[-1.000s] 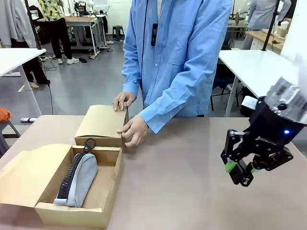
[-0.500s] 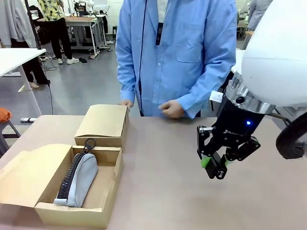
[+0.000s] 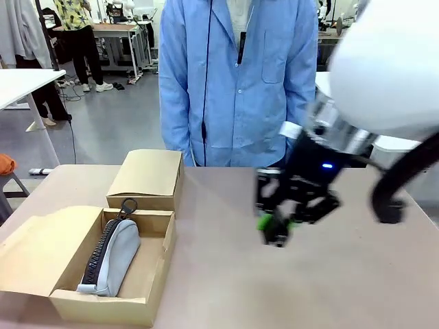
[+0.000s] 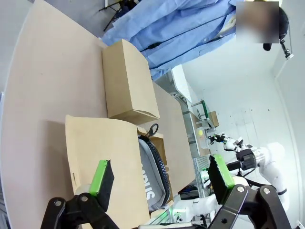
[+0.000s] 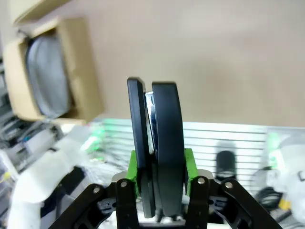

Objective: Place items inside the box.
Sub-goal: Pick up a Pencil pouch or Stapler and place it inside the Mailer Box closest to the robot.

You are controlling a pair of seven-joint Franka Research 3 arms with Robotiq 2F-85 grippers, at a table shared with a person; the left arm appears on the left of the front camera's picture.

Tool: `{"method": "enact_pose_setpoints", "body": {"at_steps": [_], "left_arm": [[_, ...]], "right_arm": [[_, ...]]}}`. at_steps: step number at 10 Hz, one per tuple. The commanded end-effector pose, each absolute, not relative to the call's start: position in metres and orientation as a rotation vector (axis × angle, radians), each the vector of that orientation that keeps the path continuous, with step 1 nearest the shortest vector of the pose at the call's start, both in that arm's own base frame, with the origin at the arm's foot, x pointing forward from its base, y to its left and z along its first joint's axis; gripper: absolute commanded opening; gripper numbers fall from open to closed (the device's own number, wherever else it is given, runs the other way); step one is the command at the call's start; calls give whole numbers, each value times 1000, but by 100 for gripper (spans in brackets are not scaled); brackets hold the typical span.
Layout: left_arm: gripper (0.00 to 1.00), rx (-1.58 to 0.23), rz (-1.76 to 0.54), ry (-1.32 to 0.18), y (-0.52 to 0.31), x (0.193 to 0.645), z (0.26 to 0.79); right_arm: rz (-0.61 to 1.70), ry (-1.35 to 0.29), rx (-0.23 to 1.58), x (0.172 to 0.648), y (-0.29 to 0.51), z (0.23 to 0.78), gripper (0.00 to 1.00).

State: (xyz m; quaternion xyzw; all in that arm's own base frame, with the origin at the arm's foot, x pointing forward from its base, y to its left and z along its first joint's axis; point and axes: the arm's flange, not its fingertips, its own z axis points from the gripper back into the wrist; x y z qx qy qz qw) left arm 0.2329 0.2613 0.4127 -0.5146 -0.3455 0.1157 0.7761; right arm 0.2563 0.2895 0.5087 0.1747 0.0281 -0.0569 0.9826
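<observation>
An open cardboard box [image 3: 159,255] sits at the table's front left with a grey zipped pencil case [image 3: 113,255] lying inside. My right gripper [image 3: 276,225] hangs above the middle of the table, to the right of the box. In the right wrist view this gripper [image 5: 161,164] is shut on a black stapler [image 5: 159,138], held upright between the green pads; the box [image 5: 83,71] and pencil case [image 5: 45,76] lie beyond. My left gripper [image 4: 161,174] is open off to the left of the box, pointing nearly level toward it.
A closed cardboard box [image 3: 147,178] stands just behind the open one and also shows in the left wrist view [image 4: 126,81]. A person in a blue shirt [image 3: 236,82] stands at the far edge, hands off the table. Bare tabletop [image 3: 357,288] stretches to the right.
My right arm has swung left across the table toward the open box. The person has taken both hands off the closed box and straightened up.
</observation>
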Motion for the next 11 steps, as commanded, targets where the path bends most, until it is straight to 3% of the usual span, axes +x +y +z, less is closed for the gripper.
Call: {"method": "enact_pose_setpoints", "body": {"at_steps": [1, 4, 5, 7, 8, 11], "left_arm": [[100, -1123, 239, -772, 261, 233, 413], [100, -1123, 239, -772, 261, 233, 413], [100, -1123, 239, -772, 261, 233, 413], [100, -1123, 239, -772, 261, 233, 413], [100, -1123, 239, -772, 261, 233, 413], [100, -1123, 239, -772, 261, 233, 413]], "right_arm": [[-133, 98, 421, 273, 385, 502, 41], [-32, 138, 316, 258, 493, 452, 41], [63, 123, 312, 255, 487, 451, 41], [-26, 158, 382, 238, 467, 461, 41], [31, 174, 346, 241, 486, 439, 41], [-5, 36, 330, 250, 506, 431, 41]]}}
